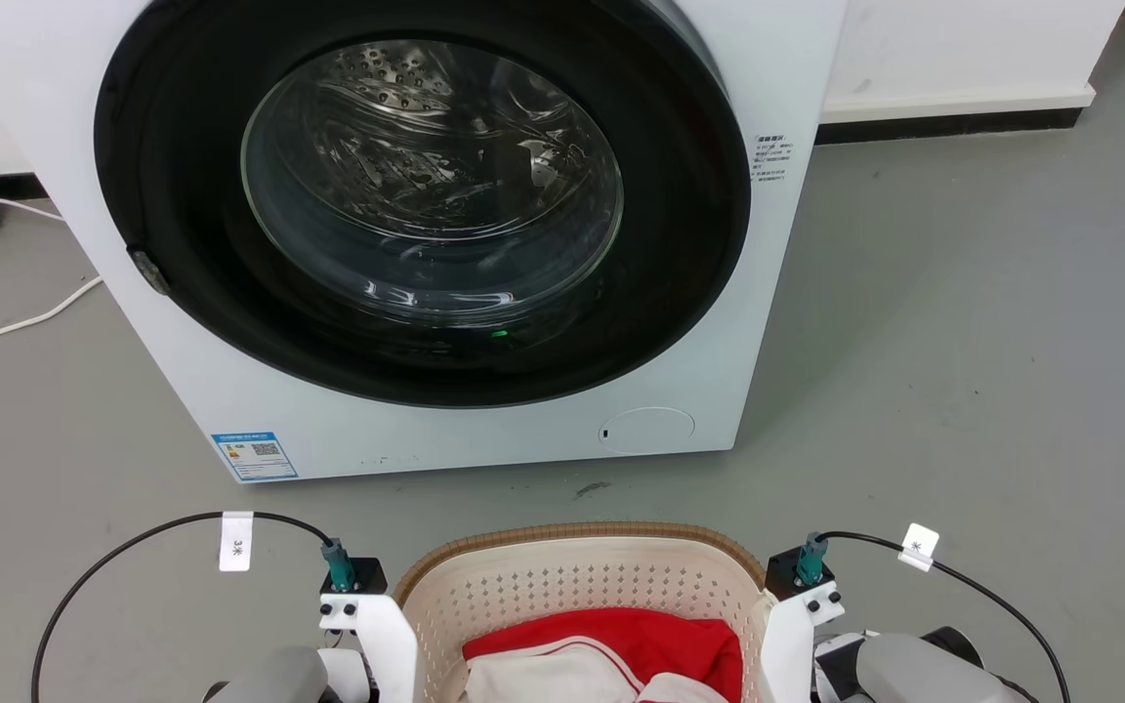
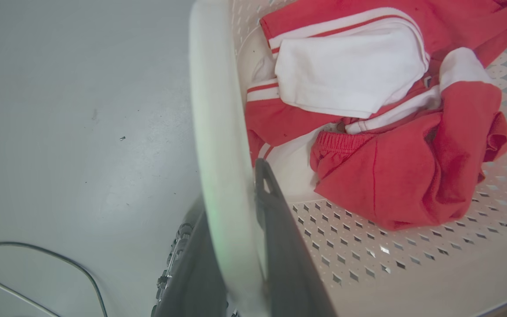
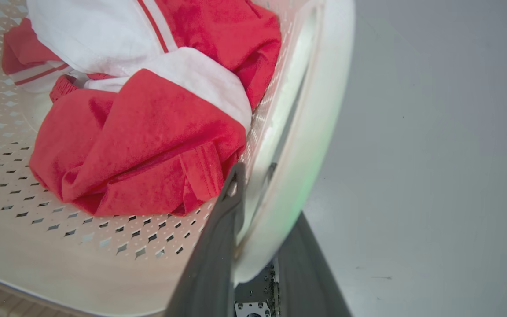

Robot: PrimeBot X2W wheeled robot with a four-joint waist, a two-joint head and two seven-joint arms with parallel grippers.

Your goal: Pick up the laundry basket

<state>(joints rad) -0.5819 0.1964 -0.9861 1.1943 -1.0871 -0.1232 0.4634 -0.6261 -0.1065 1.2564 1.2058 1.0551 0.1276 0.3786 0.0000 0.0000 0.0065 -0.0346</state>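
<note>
Basket (image 1: 582,535) is at bottom centre of the head view, just below the washer (image 1: 797,88). Left hand (image 2: 231,185) is clamped narrow on the left handle (image 2: 214,101), one finger inside the basket wall, one outside. Right hand (image 3: 269,193) has the same grip on the right handle (image 3: 324,101). Red-and-white clothes (image 2: 368,110) are piled inside, upper right in the left wrist view. Grey floor (image 1: 963,342) all round; can't tell if the basket is off it.
</note>
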